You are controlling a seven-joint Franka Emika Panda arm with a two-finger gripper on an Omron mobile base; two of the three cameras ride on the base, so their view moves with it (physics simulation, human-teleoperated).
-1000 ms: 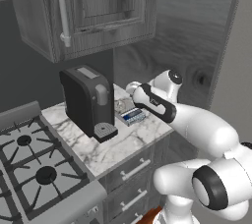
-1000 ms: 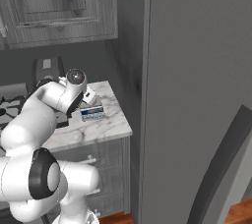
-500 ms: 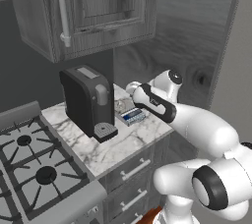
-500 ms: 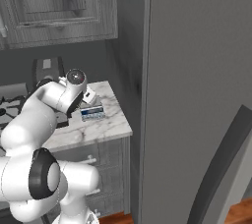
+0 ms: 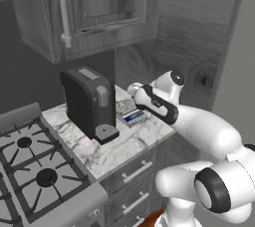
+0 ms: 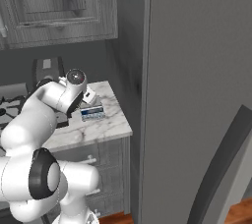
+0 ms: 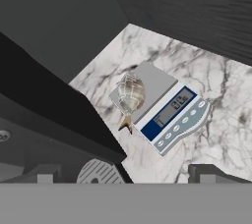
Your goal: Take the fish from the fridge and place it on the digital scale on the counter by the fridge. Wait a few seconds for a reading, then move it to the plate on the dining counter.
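The black coffee machine [image 5: 89, 102] stands at the left of the counter [image 5: 124, 146]. Beside it the fish [image 7: 130, 95] lies on the scale [image 7: 162, 107], fingers [image 7: 204, 173] released above it. Weighing looks underway; the plate is left.

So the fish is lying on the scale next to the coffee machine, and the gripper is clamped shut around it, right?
Not quite. The fish does lie on the scale beside the coffee machine, but the hand view shows the gripper open, its fingertips apart and clear of the fish.
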